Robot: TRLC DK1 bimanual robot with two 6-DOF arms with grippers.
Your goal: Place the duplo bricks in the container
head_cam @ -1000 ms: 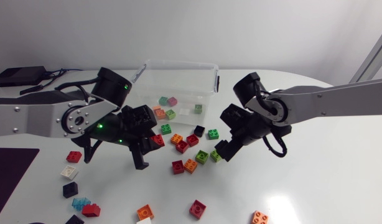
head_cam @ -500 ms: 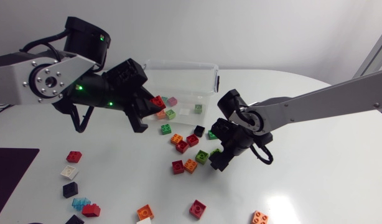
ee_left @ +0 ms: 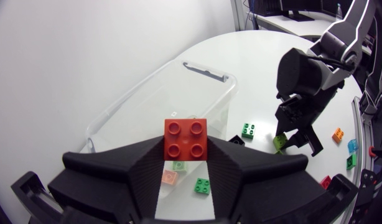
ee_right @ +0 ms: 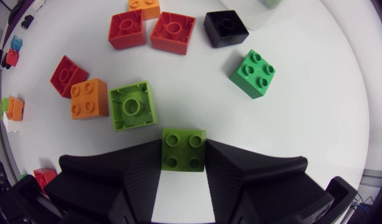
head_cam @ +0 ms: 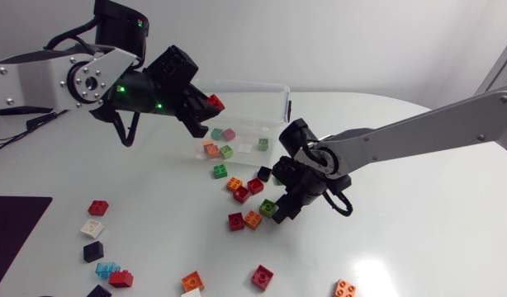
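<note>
Duplo bricks [head_cam: 253, 219] are showing as small square plastic blocks with round studs on top, in red, orange, green, lime, black, white, pink and translucent blue. Most are lying loose on the white round table [head_cam: 419, 231]. A few are already sitting inside the clear rectangular plastic container [head_cam: 274, 89], which is standing open at the table's far side: a pink brick [head_cam: 229, 134], a pale orange brick [head_cam: 210, 149], a light green brick [head_cam: 226, 152] and a dark green brick [head_cam: 262, 143]. Left gripper [ee_left: 186, 152] is hanging raised over the container's left end, fingers clamping a red four-stud brick [ee_left: 186, 137] from both sides, studs facing the wrist camera. Green indicator lights are glowing on the left arm [head_cam: 39, 78]. Right gripper [ee_right: 183, 158] is sitting low at the table in the middle cluster, fingers pressing both sides of a lime four-stud brick [ee_right: 183, 146], so it is gripping that one. Just ahead of it a second lime brick [ee_right: 132, 104] is lying with a single round socket up, just beside an orange four-stud brick [ee_right: 89, 98]. A green four-stud brick [ee_right: 253, 73] is lying apart on the other side, and a black brick [ee_right: 226, 28] is lying further ahead. Near the table's front-left, a red brick [head_cam: 97, 207], a white brick [head_cam: 92, 228] and a translucent blue brick [head_cam: 106, 269] are lying well apart from the cluster.
</note>
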